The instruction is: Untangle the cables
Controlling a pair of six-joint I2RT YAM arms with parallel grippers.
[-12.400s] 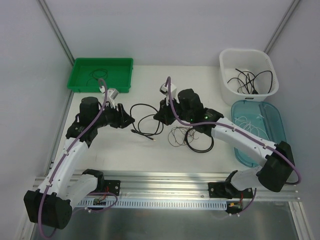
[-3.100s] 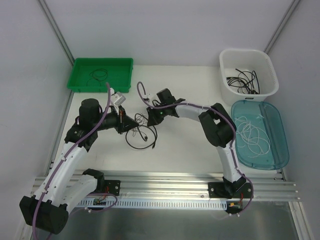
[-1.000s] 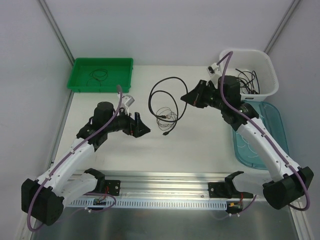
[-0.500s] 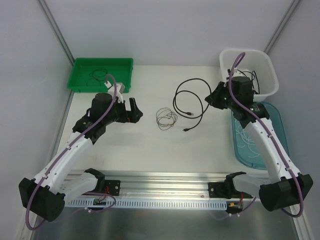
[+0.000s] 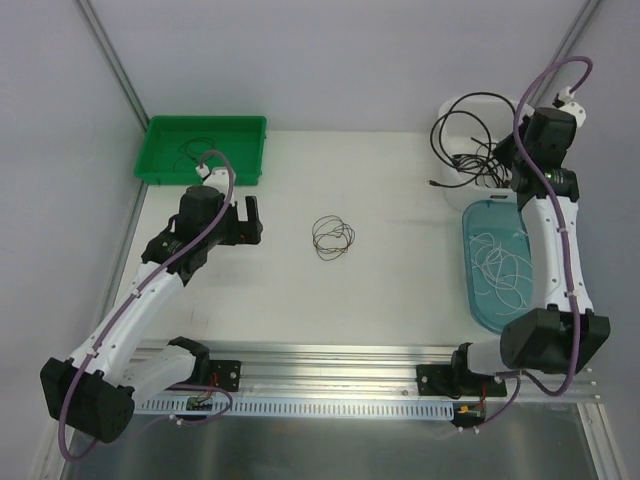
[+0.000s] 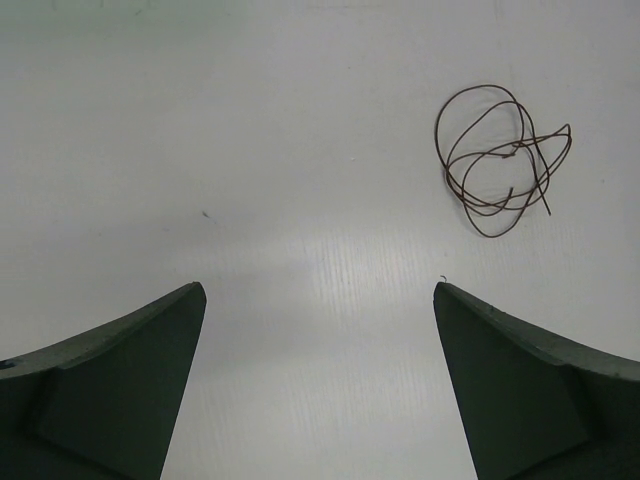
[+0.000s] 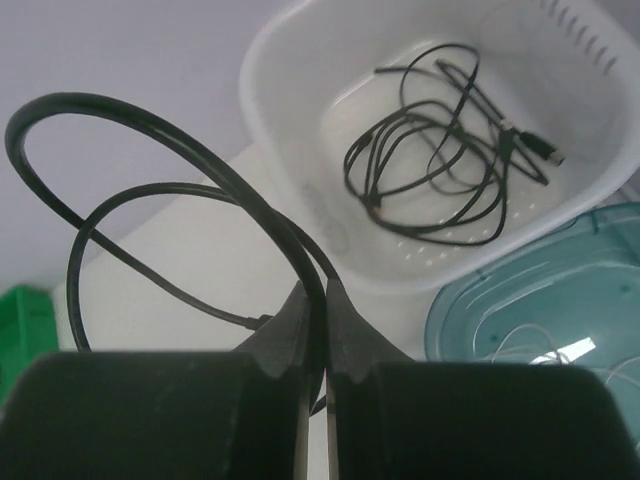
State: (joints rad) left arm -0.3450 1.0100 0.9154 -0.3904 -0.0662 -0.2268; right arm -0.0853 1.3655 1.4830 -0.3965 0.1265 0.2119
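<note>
1. The tabletop (image 5: 400, 290) is plain white and matte, closed in by pale grey walls (image 5: 330, 60), with a metal rail (image 5: 330, 360) along its near edge.
2. A small wire coil (image 5: 332, 237) of thin brownish strands lies alone near the middle of the surface, well apart from both arms.
3. The left end effector (image 6: 320, 380) hovers well above bare tabletop with its jaws spread wide and nothing between them. In the left wrist view the wire coil sits ahead and to the right.
4. The right end effector (image 7: 312, 300) is raised at the far right corner, clenched on a black cable (image 7: 230, 165) that loops up and away from it.
5. Just beyond it stands a white basket (image 7: 560, 60) holding a tangle of black cords (image 7: 440, 150).
6. Beside the basket, nearer the rail, a blue tray (image 5: 480, 225) holds a thin white cord (image 5: 505, 265).
7. At the far left corner a green tray (image 5: 245, 135) holds one thin dark loop (image 5: 195, 150).
</note>
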